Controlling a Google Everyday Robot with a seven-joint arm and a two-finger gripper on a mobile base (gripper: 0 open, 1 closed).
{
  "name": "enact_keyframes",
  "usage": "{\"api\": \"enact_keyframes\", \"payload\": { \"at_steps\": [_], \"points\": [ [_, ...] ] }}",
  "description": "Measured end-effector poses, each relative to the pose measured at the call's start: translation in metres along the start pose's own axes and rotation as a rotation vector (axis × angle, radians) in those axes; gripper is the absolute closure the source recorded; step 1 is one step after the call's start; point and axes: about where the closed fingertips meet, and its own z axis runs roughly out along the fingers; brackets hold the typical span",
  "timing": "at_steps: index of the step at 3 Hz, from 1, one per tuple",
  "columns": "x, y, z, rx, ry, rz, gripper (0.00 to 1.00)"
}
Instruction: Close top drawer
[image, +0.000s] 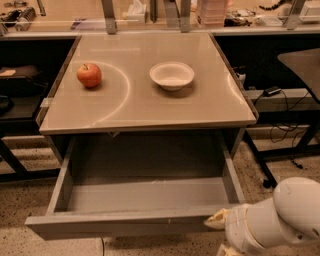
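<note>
The top drawer is a wide grey metal drawer pulled fully out from under the table top, its tray empty. Its plain front edge runs along the bottom of the view. My gripper sits at the bottom right, at the right end of the drawer front, mostly hidden behind the white arm. Only a pale tip shows against the drawer front.
A beige table top carries a red apple at the left and a white bowl near the middle. Dark benches and cables stand to both sides. A speckled floor lies around the drawer.
</note>
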Motion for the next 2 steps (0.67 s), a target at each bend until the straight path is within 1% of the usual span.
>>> {"api": "enact_keyframes", "payload": {
  "at_steps": [1,2],
  "points": [
    [-0.034,-0.038,-0.003,0.033,-0.049,-0.106,1.0],
    [-0.065,-0.078,-0.002,0.064,-0.078,-0.207,1.0]
  ]
}}
